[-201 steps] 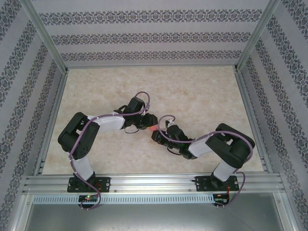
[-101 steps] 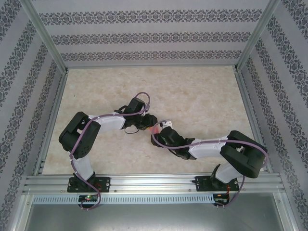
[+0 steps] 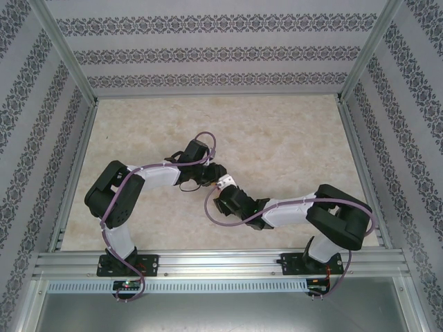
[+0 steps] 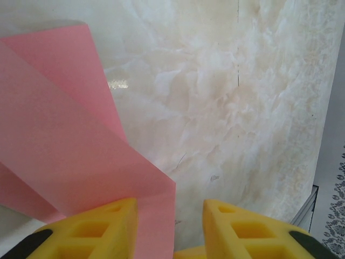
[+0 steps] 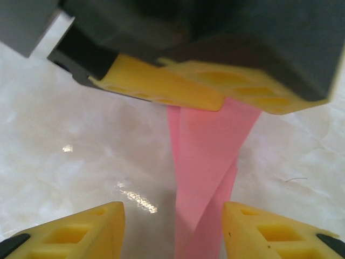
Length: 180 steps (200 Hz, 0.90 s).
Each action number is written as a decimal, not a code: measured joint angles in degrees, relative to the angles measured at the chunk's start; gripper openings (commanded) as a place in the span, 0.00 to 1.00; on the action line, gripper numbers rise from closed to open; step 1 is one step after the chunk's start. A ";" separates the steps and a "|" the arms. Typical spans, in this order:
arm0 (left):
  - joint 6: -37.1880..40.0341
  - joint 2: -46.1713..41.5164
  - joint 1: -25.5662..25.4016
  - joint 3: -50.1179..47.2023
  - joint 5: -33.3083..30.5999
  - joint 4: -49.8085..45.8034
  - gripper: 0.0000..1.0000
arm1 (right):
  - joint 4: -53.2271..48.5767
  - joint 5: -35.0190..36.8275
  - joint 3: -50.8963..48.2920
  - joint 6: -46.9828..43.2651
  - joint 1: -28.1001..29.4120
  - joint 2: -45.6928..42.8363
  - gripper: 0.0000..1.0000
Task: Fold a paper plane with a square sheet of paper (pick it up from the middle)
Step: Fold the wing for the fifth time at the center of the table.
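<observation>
So the paper plane [image 4: 70,140] is a thin, matte pink sheet, already folded into overlapping layers. From the left wrist cam you get flat angled panels stacked on each other with sharp straight creases, fanning out to the upper left. From the right wrist cam it's a narrow tapering strip [image 5: 207,162] with a lengthwise fold line and a second layer peeking out along one edge. It sits on the table near the middle, right where the two arms meet.

The left gripper [image 4: 170,208] has its chunky yellow plastic fingers [image 5: 161,81] standing apart, with bare table visible in the gap. The paper's lower corner runs in beside and under one finger. Can't tell whether it's actually pressing the paper down or just sitting over it.

The right gripper [image 5: 172,213] is spread wide, its yellow fingers either side of the strip and touching neither edge. Both sets of fingers have those moulded hollow cells and black outer ends.

The table [image 4: 226,108] is a glossy cream marble-look surface with pale veins and a couple of light glints. Around it are walls [image 3: 221,55] in grey ornamental striped wallpaper, plus a ribbed aluminium rail [image 3: 221,263] along the near edge.
</observation>
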 measured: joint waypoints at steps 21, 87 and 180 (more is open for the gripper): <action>0.00 0.00 0.00 0.00 0.00 0.00 0.38 | 0.00 1.55 0.15 -0.98 0.50 1.25 0.43; 0.00 0.00 0.00 0.09 0.00 -0.02 0.38 | 0.20 4.46 0.15 -2.40 0.50 1.97 0.25; 0.00 0.00 0.00 0.33 -0.02 -0.11 0.39 | 1.38 4.70 0.15 -0.98 0.50 2.08 0.02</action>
